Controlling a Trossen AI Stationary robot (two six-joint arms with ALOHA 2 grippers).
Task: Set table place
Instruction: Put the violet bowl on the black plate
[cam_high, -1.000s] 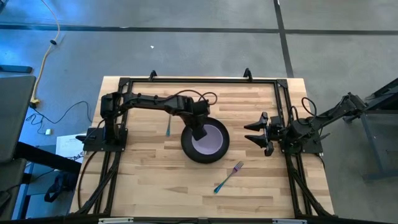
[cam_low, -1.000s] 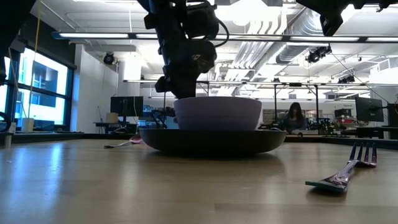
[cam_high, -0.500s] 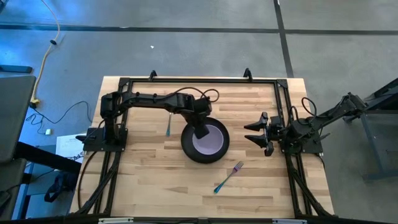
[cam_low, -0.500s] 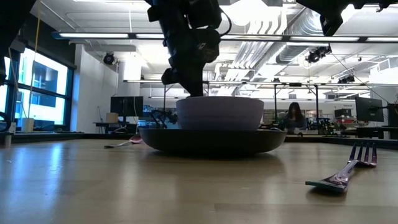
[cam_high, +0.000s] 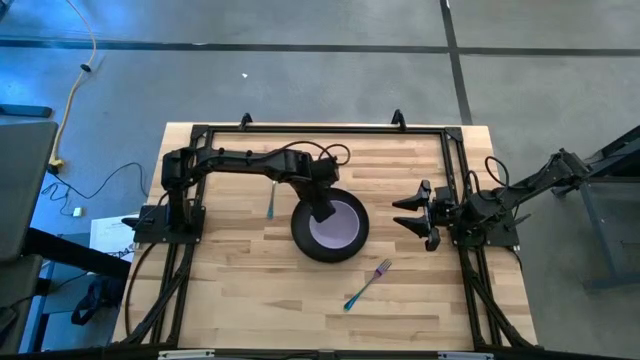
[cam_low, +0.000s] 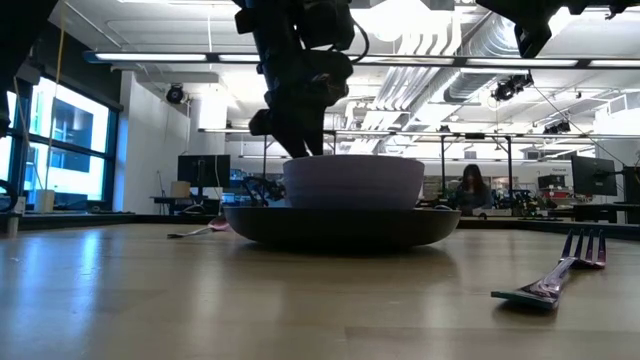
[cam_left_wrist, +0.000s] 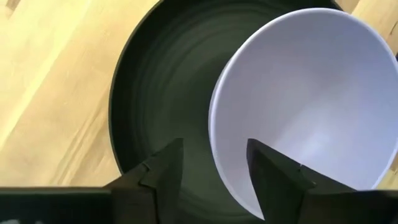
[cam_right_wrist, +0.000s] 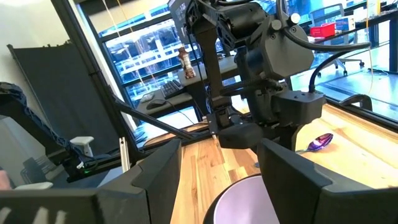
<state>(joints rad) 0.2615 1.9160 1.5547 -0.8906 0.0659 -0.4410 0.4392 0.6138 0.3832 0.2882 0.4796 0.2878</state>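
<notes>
Teal-handled fork (cam_high: 367, 285) lies nearest on the pale wooden table (cam_high: 240, 300). Beyond it, a lavender bowl (cam_high: 336, 222) sits in a dark grey plate (cam_high: 303, 240), the left gripper (cam_high: 326, 213) spread open astride the bowl's rim. Farther left lies the spoon (cam_high: 271, 201); the right gripper (cam_high: 408, 213) waits open at the table's right edge.

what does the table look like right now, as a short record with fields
plate: dark grey plate near the table centre
bowl: lavender bowl resting on the plate
fork: teal-handled fork lying apart from the plate, toward the table's front edge
spoon: spoon lying beside the plate on the left arm's side
left gripper: left gripper open, straddling the bowl's rim
right gripper: right gripper open, waiting at the table's right side
</notes>
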